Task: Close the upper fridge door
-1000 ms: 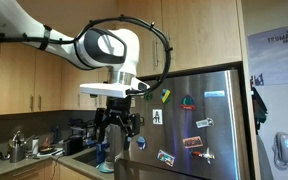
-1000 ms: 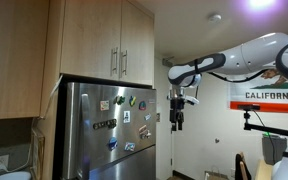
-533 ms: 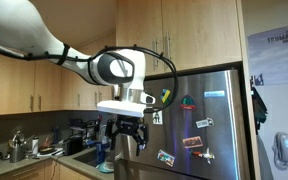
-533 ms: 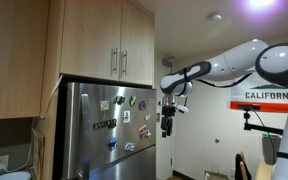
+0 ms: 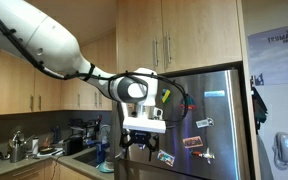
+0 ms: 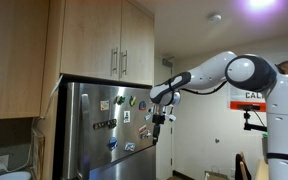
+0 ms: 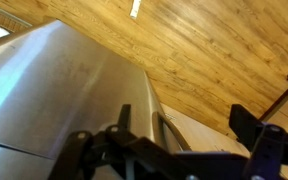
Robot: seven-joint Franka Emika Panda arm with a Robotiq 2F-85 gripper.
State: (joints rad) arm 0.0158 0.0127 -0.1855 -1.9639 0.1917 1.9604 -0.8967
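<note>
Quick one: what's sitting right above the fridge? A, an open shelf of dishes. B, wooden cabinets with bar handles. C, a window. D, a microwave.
B: in both exterior views, light wooden cabinets with metal bar handles sit directly over the fridge door.

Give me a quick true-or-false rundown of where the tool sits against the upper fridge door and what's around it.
1. The tool is beside the side edge of the upper fridge door. True.
2. The door is bare steel. False: colourful magnets dot it.
3. Wooden cabinets with bar handles hang above the fridge. True.
4. The tool is up at the bar handles. False: it is lower, at door height.
</note>
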